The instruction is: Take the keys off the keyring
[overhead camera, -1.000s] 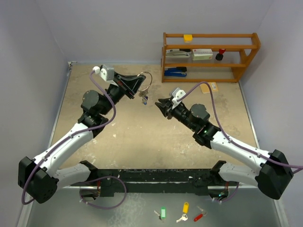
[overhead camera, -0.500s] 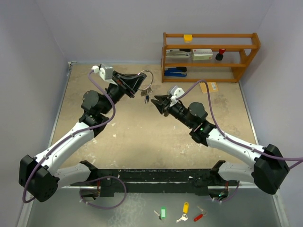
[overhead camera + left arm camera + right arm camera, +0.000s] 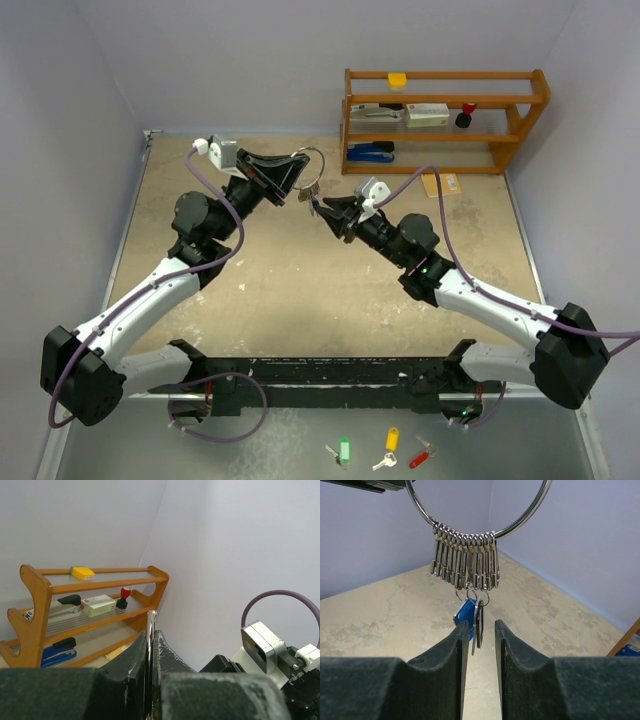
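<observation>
1. At left, the left gripper (image 3: 297,171) is raised over the far half of the tan table (image 3: 200,300), its jaws closed tight on the keyring (image 3: 311,160). In the left wrist view the ring's silver wire (image 3: 151,625) stands edge-on, pinched between the two dark fingers (image 3: 131,655).
2. The keyring hangs in the air just right of that gripper, well above the tabletop. From the right wrist camera it shows as a wide silver hoop (image 3: 520,523), with a row of silver snap clips (image 3: 465,560) bunched along its lowest arc.
3. The keys (image 3: 311,192) dangle beneath the clips. A blue-headed key (image 3: 465,615) and a black-headed key (image 3: 479,622) hang side by side on small split rings.
4. The right gripper (image 3: 322,208) reaches in from the right and points at the keys. Its jaws stand narrowly apart, and the right wrist view shows the two key heads hanging in the gap between its fingers (image 3: 507,650). A sliver of daylight shows on either side of the black key, and no clamping is seen.
5. On the near ledge in front of the arm bases lie three tagged keys, green (image 3: 344,451), yellow (image 3: 391,440) and red (image 3: 422,458).
6. At far right, a wooden shelf (image 3: 540,95) stands against the wall. It carries a yellow block (image 3: 398,80), a white box (image 3: 427,113), a red-topped stamp (image 3: 467,113) and a blue stapler (image 3: 372,152).
</observation>
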`<state>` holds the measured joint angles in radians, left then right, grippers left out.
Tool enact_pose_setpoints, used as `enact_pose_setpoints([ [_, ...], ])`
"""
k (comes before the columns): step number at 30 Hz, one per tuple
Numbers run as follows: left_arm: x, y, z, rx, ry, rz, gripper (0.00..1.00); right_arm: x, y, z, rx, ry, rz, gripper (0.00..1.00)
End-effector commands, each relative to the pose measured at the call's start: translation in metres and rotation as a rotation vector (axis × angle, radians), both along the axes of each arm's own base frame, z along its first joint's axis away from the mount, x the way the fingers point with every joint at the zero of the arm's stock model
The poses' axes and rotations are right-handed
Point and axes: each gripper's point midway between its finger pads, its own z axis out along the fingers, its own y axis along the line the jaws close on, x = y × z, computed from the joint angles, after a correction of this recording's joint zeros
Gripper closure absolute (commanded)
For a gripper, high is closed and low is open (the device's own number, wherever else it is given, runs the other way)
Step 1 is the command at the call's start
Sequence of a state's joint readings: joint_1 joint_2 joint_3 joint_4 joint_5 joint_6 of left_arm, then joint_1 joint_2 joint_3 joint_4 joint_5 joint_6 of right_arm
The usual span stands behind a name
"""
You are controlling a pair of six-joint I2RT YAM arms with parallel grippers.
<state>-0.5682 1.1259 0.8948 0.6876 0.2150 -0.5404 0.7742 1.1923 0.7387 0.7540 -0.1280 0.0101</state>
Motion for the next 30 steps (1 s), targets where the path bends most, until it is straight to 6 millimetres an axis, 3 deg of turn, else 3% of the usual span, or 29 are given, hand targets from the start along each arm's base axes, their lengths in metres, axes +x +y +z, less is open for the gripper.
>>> enact_pose_setpoints([
  [1,-0.011,0.005,0.03,-0.069,-0.075,-0.013,1.0,-0.008,0.002,0.043,0.079,-0.079,0.027,0.7],
  [22,-0.02,0.008,0.034,-0.086,-0.087,-0.028,1.0,0.005,0.011,0.041,0.055,-0.082,-0.003,0.71],
  [30,-0.022,0.009,0.034,-0.086,-0.089,-0.029,1.0,0.007,0.006,0.042,0.043,-0.101,-0.033,0.73],
])
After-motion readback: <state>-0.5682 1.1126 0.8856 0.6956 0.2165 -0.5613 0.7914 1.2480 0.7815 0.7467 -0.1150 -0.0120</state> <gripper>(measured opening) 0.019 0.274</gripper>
